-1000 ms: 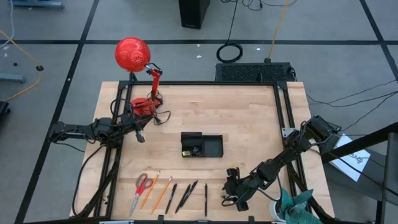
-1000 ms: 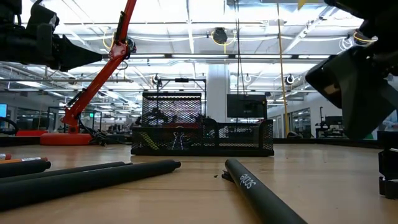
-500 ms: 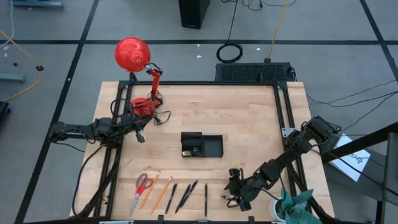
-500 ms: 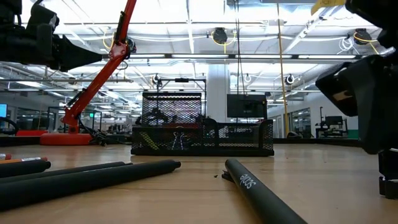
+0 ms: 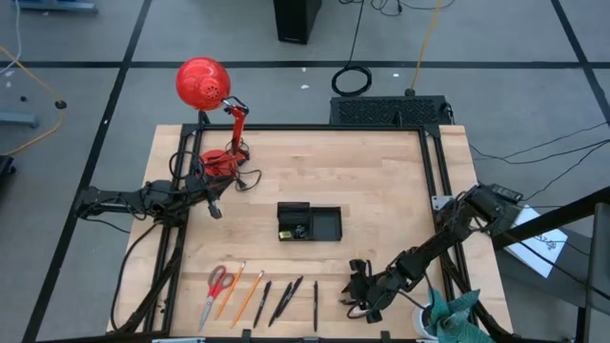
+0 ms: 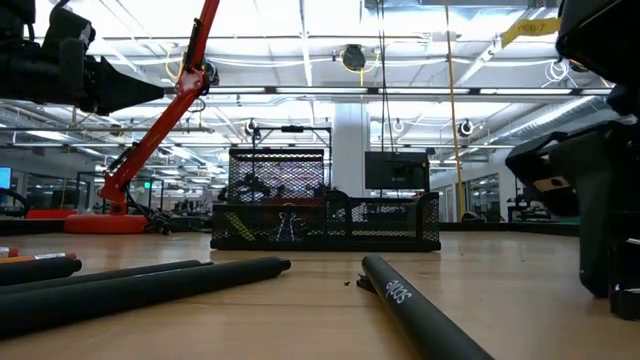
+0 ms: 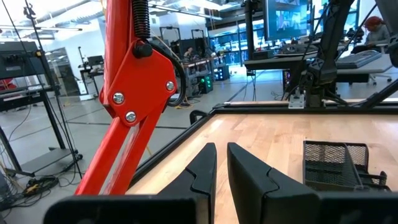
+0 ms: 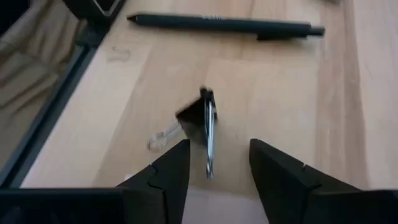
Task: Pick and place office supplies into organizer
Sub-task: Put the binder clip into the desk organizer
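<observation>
At the front right of the tabletop (image 5: 381,191), the right gripper (image 8: 214,165) has eased lower over a binder clip (image 8: 200,121), fingers (image 8: 171,171) spread either side, not yet gripping. Pickup looks imminent. The organizer (image 5: 310,222) sits mid-table; the left gripper (image 7: 221,174) waits nearly closed by the lamp (image 5: 205,90).

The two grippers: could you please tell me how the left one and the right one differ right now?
The left gripper sits near the red lamp, fingers nearly shut on nothing; the right gripper is open, at the table's front edge. The left looks level across the table toward the organizer; the right points down, over a black binder clip. Neither holds anything.
</observation>
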{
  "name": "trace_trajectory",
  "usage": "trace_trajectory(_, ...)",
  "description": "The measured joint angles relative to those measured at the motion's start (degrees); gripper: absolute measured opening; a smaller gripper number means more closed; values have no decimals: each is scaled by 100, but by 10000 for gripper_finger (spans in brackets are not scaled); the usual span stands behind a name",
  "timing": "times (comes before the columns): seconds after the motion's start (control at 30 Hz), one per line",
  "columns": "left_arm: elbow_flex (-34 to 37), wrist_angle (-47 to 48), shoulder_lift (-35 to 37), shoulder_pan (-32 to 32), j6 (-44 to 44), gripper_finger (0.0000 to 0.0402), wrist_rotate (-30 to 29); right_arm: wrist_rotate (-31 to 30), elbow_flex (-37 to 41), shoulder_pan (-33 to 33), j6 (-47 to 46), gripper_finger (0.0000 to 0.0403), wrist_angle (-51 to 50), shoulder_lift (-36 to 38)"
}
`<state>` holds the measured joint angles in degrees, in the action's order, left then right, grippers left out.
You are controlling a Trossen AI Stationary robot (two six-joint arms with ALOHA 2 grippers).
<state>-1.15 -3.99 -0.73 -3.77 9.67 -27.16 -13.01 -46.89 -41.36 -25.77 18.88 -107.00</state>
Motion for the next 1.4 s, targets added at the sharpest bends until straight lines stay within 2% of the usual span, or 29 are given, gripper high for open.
trace_trajectory(0.47,0,103,0,0,9,47,-2,63,1,7,232,112,21,-24)
trace_trajectory(0.6,0,103,-2,0,7,47,-9,58,4,11,248,79,-7,-24)
trace_trajectory(0.8,0,103,-2,0,-9,47,-13,140,8,94,446,9,-44,39)
trace_trajectory(1.07,0,102,-2,0,-8,47,-32,219,20,240,987,5,-147,517)
trace_trajectory(1.3,0,90,0,0,33,47,-33,-347,-119,613,2051,5,-82,968)
trace_trajectory(1.4,0,90,0,0,33,47,-37,-382,-128,899,2589,2,150,1063)
